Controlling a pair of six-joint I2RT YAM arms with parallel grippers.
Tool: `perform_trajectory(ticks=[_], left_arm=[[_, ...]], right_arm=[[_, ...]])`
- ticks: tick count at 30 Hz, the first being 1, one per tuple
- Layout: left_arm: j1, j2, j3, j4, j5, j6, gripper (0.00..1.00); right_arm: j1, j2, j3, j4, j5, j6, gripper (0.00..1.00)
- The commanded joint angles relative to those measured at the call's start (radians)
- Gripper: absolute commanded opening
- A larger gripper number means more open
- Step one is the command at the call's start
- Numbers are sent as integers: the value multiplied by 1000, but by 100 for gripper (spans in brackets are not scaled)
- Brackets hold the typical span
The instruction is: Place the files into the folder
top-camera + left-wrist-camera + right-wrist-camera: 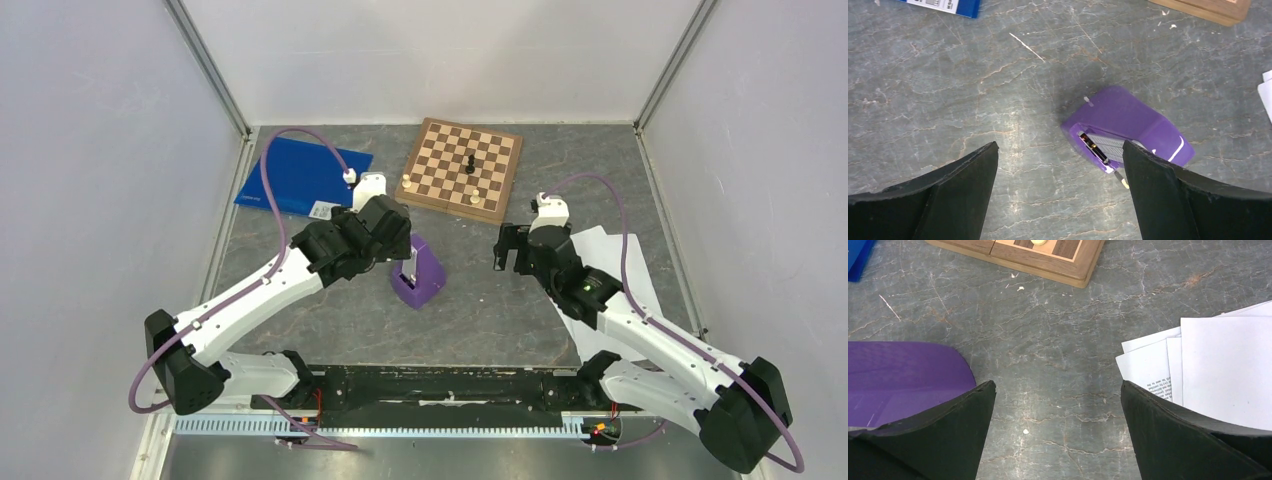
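Nearest the viewer, the left arm (250,295) and the right arm (650,335) are reaching away from the near edge of the grey, stone-patterned desk (330,320). They are flanking a purple tool (420,272) that is sitting at the middle of the desk. The left jaws are hovering just left of the purple tool and standing wide apart, gripping nothing. The left wrist view is showing the tool (1128,120) between and beyond the two black fingers (948,200), with bare desk beneath them. The right jaws are hanging to the right of the purple tool, also spread wide and empty, well apart from it.

The files (605,245) are lying flat on the desk to the right of the purple tool, partly under the right arm. In the right wrist view the sheets (1228,370) are fanning out slightly, one lower sheet showing a few lines of small print, and the right-hand finger is covering their near edge.

Beyond the purple tool and off to its left, the folder (295,175) is lying closed and flat – blue, with a white barcode label (322,211) at its near corner. Beyond the tool and a little to its right, a wooden chessboard (462,165) is carrying a black piece (469,163) and two pale pieces – one (407,182) at its left corner.
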Motion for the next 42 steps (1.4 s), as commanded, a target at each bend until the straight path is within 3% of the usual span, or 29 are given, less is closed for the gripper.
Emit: perform_trajectory(ticks=[1, 14, 19, 31, 42], left_arm=[[18, -13, 38, -6, -9, 78, 100], [-9, 48, 209, 138, 122, 118, 100], [-37, 148, 259, 214, 221, 116, 100], [-190, 536, 460, 301, 294, 94, 100], [-196, 687, 304, 411, 225, 101, 100]], right_arm=[[-7, -17, 10, 38, 20, -7, 99], [-25, -69, 120, -54, 40, -20, 99], [-27, -88, 169, -88, 79, -23, 99], [-26, -173, 258, -247, 234, -31, 99], [-26, -215, 201, -272, 207, -17, 99]])
